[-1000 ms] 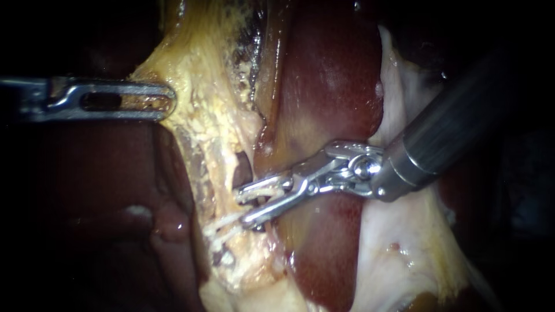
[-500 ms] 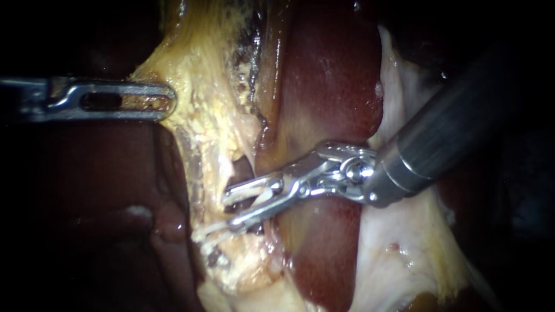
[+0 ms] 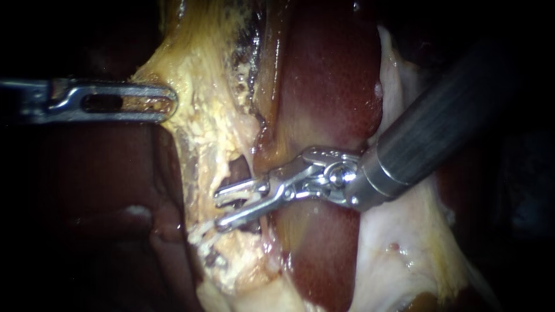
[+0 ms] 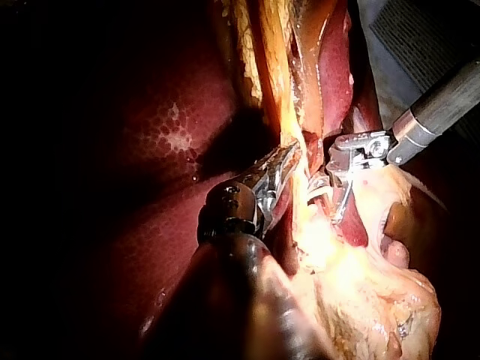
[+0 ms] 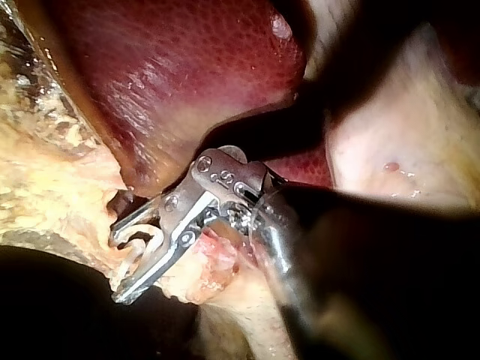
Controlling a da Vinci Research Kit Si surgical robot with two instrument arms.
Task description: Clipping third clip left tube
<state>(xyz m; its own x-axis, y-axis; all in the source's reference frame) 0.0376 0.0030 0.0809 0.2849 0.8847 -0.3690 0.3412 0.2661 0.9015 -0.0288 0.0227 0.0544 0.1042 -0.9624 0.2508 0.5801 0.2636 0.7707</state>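
My right instrument (image 3: 218, 209) comes in from the upper right, its jaws open with a gap between them. They hold a pale, open clip at a stringy tube (image 3: 238, 200) below a small window in the yellow tissue (image 3: 202, 86). The right wrist view shows the same open jaws (image 5: 120, 264) with the pale clip (image 5: 142, 247) lying between them. A white clip (image 3: 200, 233) sits on the strands just beyond the lower jaw's tip. My left instrument (image 3: 165, 101) comes in from the left, shut on the edge of the yellow tissue, and the left wrist view (image 4: 283, 161) shows that hold too.
Dark red liver (image 3: 329, 75) lies behind the right instrument's jaws and shaft. Pale glistening tissue (image 3: 399, 254) fills the lower right. More liver (image 4: 165, 135) lies in shadow beside the left instrument.
My right instrument has slid leftward, its open jaws reaching further across the tube and yellow tissue. The left instrument has held still.
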